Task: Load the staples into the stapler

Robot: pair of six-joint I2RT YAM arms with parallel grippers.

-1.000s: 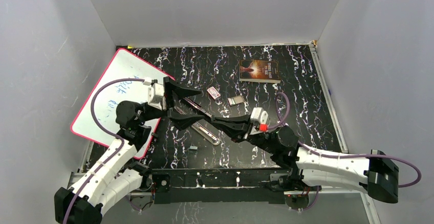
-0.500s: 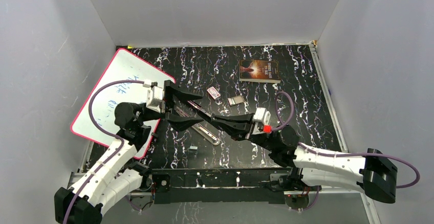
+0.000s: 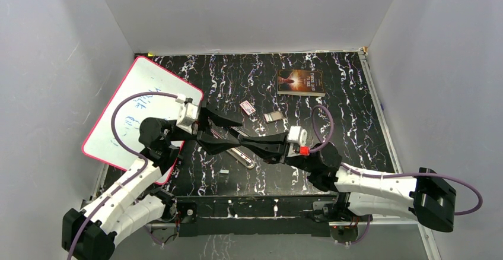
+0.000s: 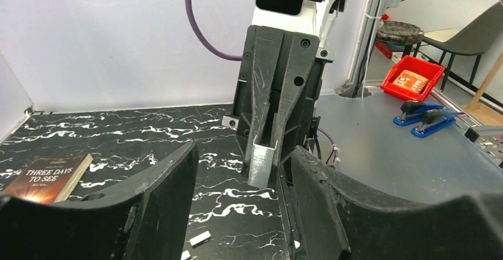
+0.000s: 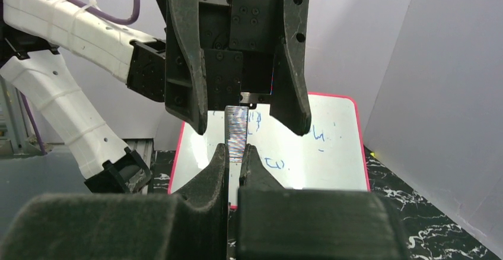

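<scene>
Above the middle of the desk, the right gripper (image 5: pixel 234 153) is clamped tight on one end of the staples (image 5: pixel 237 130), a silvery strip sticking out toward the left gripper (image 5: pixel 249 126). That one stands half open, a finger on either side of the free end and touching neither. I judge the left jaws should close squarely on the strip's flat sides (a skewed pinch might snap it) before the right releases, above the opened stapler (image 3: pixel 242 157).

The strip pinched tight in the right gripper (image 4: pixel 265 147) sits between the left gripper's (image 5: pixel 250 130) parted jaws (both arms reaching inward).
</scene>
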